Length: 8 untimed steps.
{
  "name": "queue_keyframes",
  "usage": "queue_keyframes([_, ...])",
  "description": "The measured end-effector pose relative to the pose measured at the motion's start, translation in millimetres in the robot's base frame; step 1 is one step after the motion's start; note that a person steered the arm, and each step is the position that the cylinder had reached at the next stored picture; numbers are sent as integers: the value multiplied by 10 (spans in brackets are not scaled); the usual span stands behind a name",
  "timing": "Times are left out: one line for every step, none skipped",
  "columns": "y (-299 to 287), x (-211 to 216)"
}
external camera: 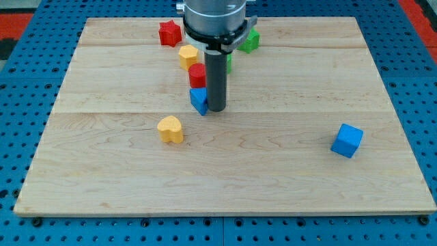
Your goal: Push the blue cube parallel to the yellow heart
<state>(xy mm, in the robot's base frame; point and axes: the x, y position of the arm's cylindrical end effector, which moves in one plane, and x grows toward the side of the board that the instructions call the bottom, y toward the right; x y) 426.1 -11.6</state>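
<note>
Open board between yellow heart (170,128) and blue cube (347,140); blocks clustered far centre around my tip (216,108).

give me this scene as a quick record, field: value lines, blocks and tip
tip: my tip beside a small blue block, on its right in the view
blue cube: at the view's right, far from the tip
yellow heart: left of centre
red cylinder
yellow block
red star
green blocks: partly hidden by the arm

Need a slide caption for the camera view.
My tip rests beside a blue block, far from the blue cube but fairly near the yellow heart.
</note>
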Motion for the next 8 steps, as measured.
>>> queue_keyframes([-102,-63])
queue_keyframes([752,-59])
queue_keyframes([2196,-20])
queue_keyframes([3189,334])
queue_keyframes([3228,799])
queue_keyframes([2628,754])
queue_keyframes([1517,659])
queue_keyframes([1081,669])
